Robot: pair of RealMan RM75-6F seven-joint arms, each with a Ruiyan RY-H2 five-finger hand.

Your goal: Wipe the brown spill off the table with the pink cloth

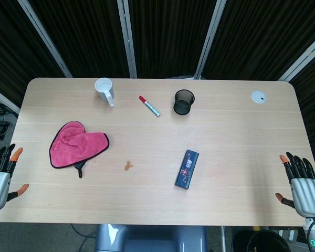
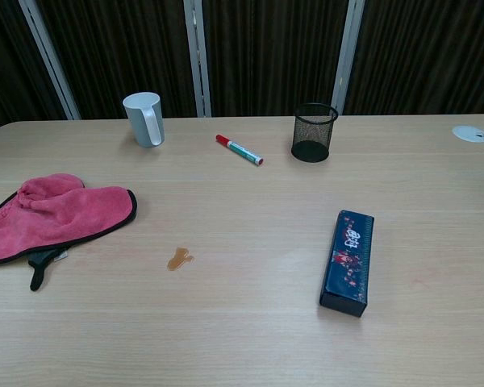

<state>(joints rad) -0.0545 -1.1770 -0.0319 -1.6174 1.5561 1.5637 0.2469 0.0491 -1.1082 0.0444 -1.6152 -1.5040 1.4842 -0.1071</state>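
Note:
The pink cloth (image 1: 76, 144) (image 2: 52, 214), edged in black, lies flat on the left part of the table. A small brown spill (image 1: 128, 166) (image 2: 178, 258) marks the wood to the cloth's right, apart from it. My left hand (image 1: 1, 176) hovers at the table's left front edge with fingers spread, holding nothing. Over at the right front edge my right hand (image 1: 300, 181) is likewise spread and empty. Neither hand shows in the chest view.
A grey mug (image 1: 105, 91) (image 2: 144, 118), a red-capped marker (image 1: 149, 106) (image 2: 239, 149) and a black mesh cup (image 1: 184, 102) (image 2: 314, 132) stand along the back. A dark case (image 1: 187, 168) (image 2: 348, 261) lies right of the spill. A white disc (image 1: 258, 96) (image 2: 470, 133) sits far right.

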